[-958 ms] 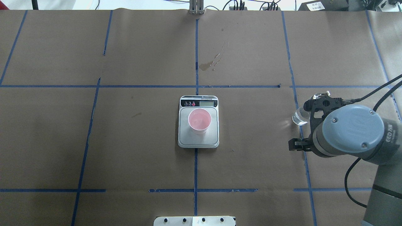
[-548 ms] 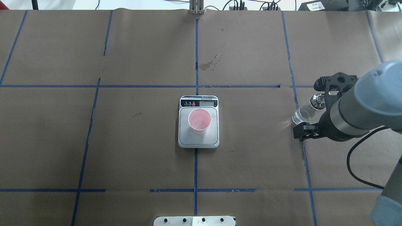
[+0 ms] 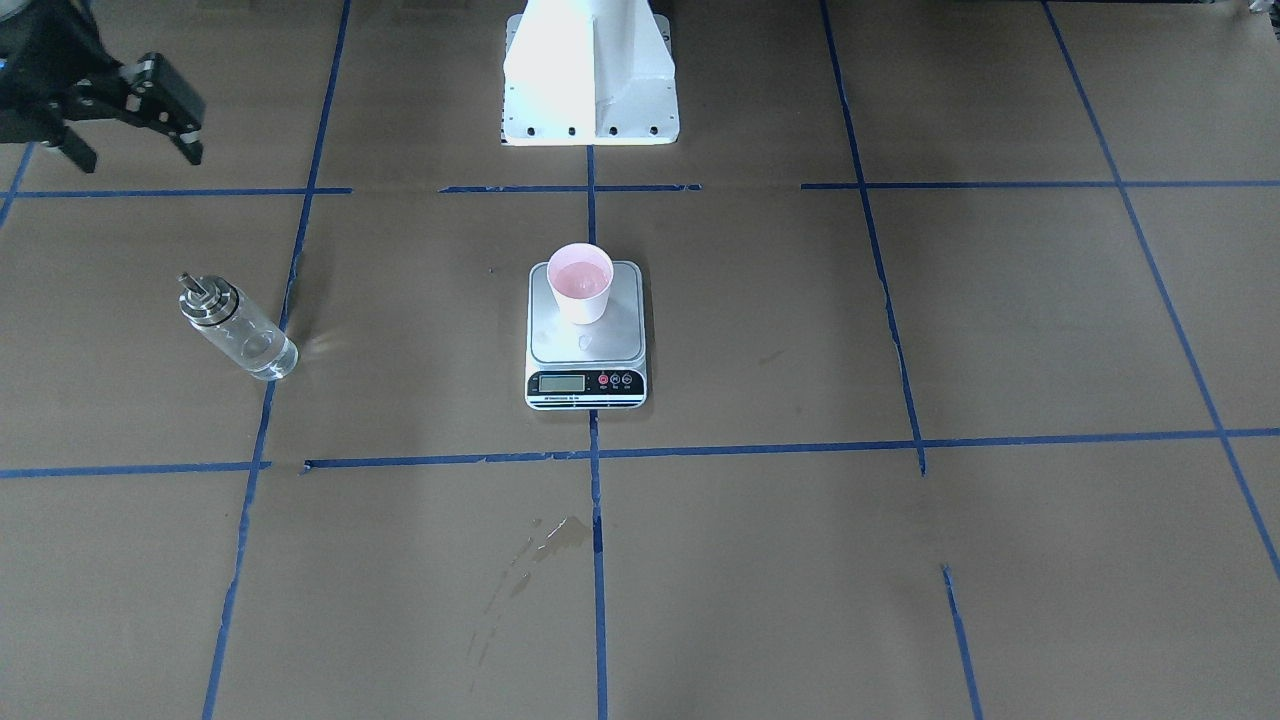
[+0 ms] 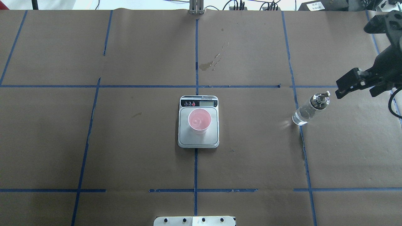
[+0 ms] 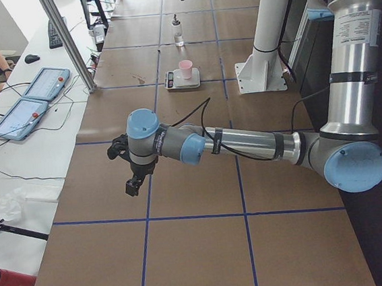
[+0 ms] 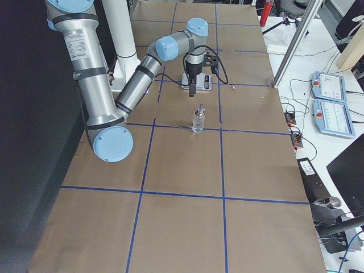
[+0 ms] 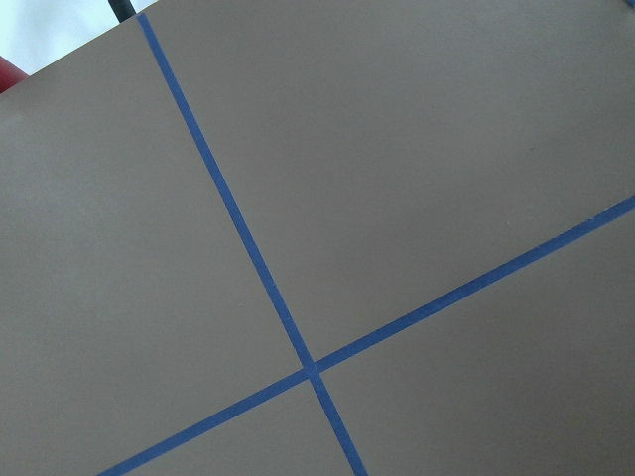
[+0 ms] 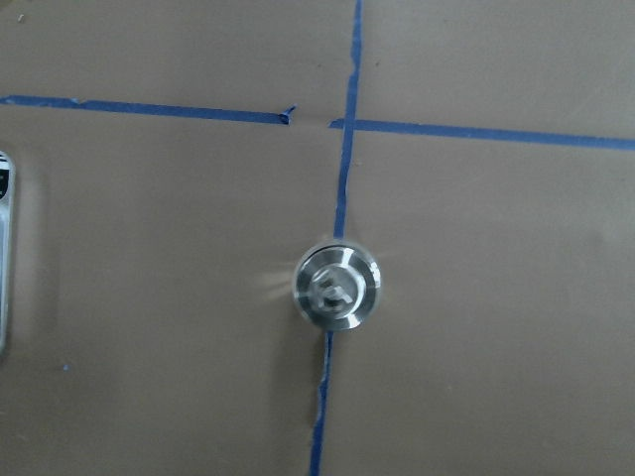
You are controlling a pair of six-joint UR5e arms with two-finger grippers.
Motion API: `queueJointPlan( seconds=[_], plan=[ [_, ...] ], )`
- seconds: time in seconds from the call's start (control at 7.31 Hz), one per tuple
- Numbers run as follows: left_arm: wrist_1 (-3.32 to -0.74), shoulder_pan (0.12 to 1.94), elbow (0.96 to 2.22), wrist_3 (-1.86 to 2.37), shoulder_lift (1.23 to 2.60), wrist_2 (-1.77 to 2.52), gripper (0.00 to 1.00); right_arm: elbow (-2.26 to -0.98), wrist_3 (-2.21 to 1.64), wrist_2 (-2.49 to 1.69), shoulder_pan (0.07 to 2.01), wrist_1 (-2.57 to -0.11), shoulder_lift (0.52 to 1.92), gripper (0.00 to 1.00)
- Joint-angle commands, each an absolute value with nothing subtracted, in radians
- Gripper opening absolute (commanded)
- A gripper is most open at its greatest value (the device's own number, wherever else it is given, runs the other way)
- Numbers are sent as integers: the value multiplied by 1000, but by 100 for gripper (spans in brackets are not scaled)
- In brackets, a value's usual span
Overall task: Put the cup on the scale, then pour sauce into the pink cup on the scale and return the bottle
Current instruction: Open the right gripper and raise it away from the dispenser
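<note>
Because the bottle (image 4: 306,110) is smooth glass, it may slip or break; hold its round middle. The right jaws are spread, empty; the left jaws are too.

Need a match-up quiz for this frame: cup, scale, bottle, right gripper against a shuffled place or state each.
Things:
1. cup
2. scale
3. bottle
4. right gripper

Place or state:
A. open, holding nothing
B. upright on a blue tape line
C. standing on the silver platform
D. display facing away from the robot

Pairs: 1-C, 2-D, 3-B, 4-A
</note>
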State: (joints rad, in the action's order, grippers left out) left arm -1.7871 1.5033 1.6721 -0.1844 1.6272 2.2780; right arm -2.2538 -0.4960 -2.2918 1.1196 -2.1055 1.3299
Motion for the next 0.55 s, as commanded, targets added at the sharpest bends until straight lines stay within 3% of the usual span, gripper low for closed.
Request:
queueJointPlan(
  seconds=[0.0,0.41],
  plan=[
    [-1787,1503,1669,-186,1626,2278,100,-2058,-39,-2339,1317,-2103,1362,100],
    [-1784,1503,1672,-186,1626,2278,100,-1765,127,-2324,1416,-2003,1345,100]
  ],
)
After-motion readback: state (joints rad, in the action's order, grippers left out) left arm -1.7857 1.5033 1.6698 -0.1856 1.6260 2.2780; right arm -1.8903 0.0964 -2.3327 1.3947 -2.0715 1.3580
